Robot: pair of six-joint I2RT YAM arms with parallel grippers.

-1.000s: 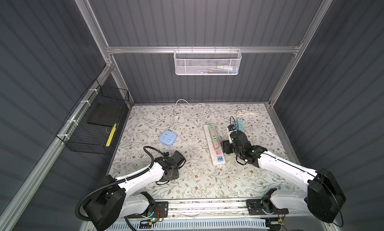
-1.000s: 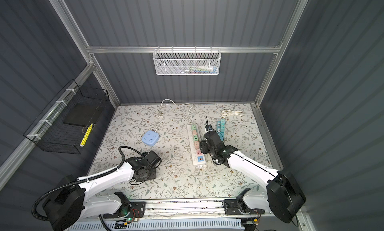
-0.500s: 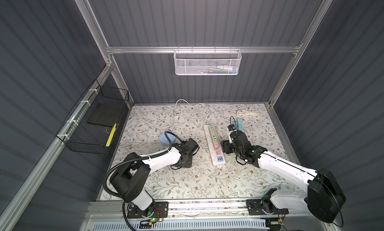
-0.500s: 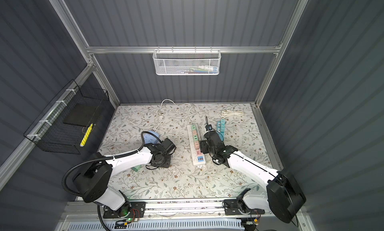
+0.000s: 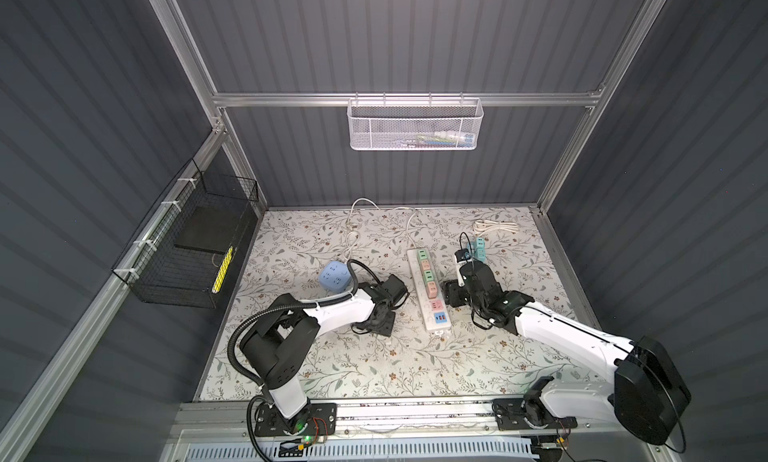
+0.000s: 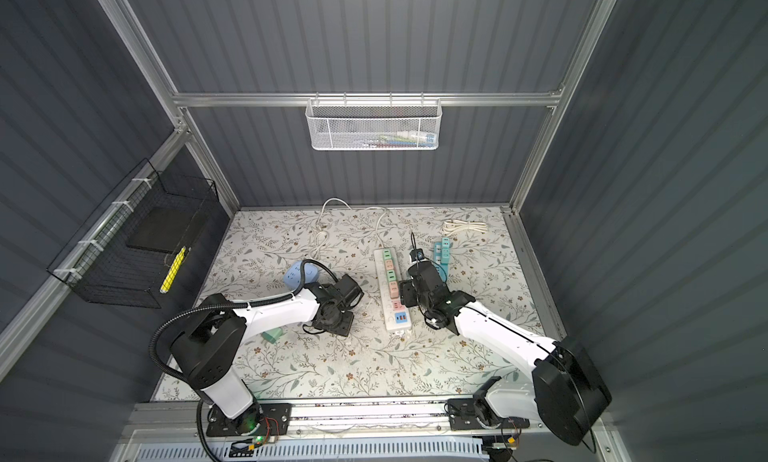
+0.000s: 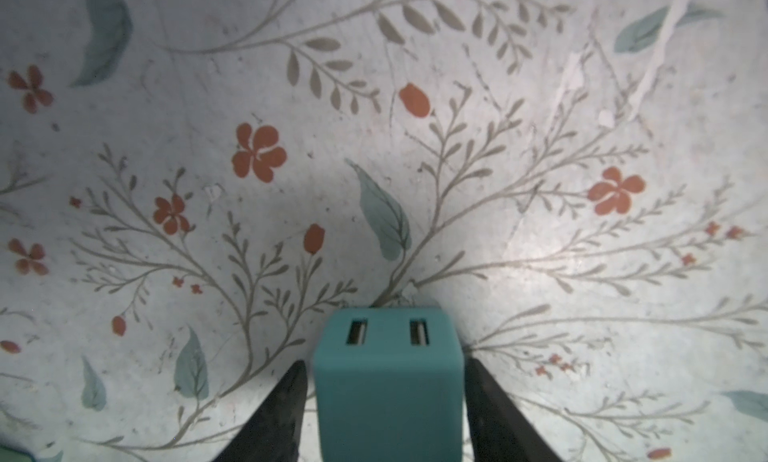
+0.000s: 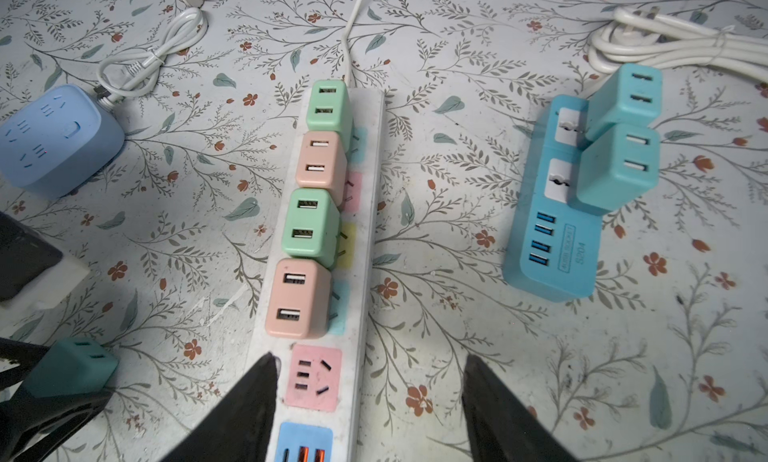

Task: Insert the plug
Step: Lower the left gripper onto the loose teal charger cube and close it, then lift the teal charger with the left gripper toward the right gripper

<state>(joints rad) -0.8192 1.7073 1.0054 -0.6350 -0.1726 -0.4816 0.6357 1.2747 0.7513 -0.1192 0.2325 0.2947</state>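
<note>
Left end effector (image 7: 385, 366) forward; basket (image 5: 374, 131) unchanged

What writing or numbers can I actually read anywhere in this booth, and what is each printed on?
"S204": on the blue socket block, beside its USB ports.
Framed line next to "S204" on the same block: too small to read for certain.
Items in the white mesh basket: print too blurred to read.
White power strip and the chargers plugged into it: no words visible.
</note>
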